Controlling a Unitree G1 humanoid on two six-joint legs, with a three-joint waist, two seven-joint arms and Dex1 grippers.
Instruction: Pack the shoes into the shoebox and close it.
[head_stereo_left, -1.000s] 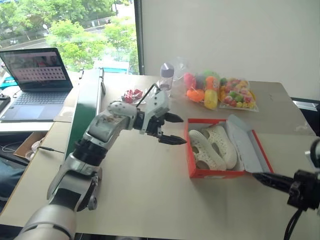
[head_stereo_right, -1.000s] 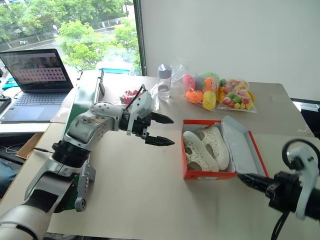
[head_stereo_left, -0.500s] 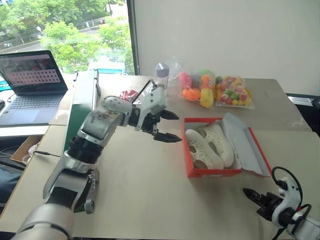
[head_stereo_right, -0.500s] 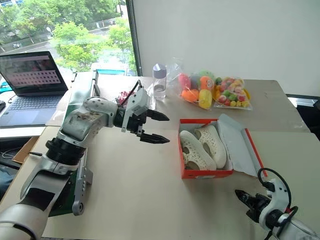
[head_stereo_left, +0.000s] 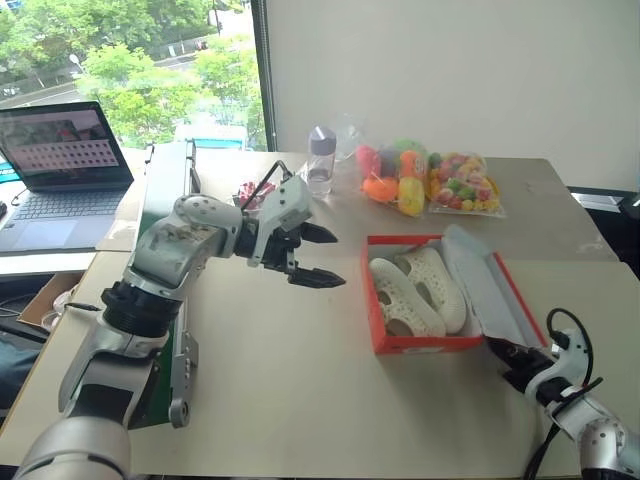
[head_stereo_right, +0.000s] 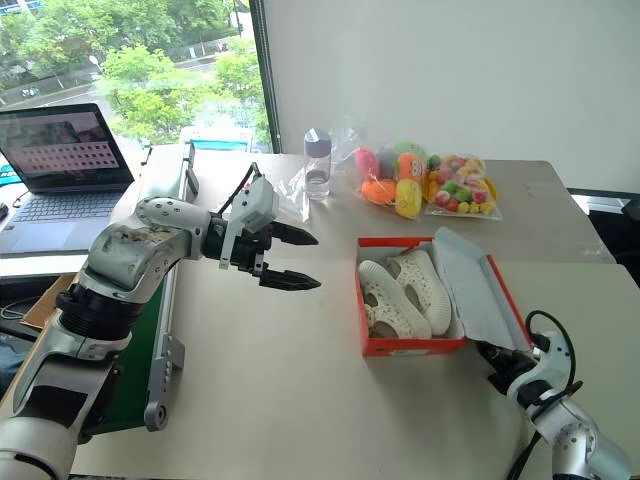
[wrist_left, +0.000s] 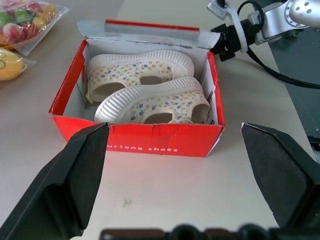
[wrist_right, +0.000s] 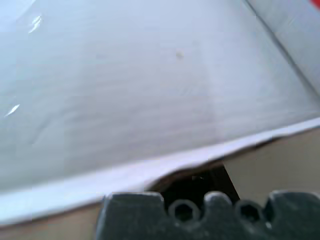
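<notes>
Desk (head_stereo_left: 300, 400): beige, spans the frame. Shoebox (head_stereo_left: 420, 343), right of centre, lid (head_stereo_left: 490, 290) open; both shoes (head_stereo_left: 418, 292) lie inside. Left gripper (head_stereo_left: 318, 256), centre, fingers wide, empty. Right gripper (head_stereo_left: 500, 352), lower right, fingers pressed together under the lid's edge.

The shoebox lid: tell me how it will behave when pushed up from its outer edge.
The lid looks like thin cardboard, so it probably flexes rather than lifting flat. It lies open on the shoebox's far side from the left gripper, so it should swing over the shoes. The box seems light and may slide.
</notes>
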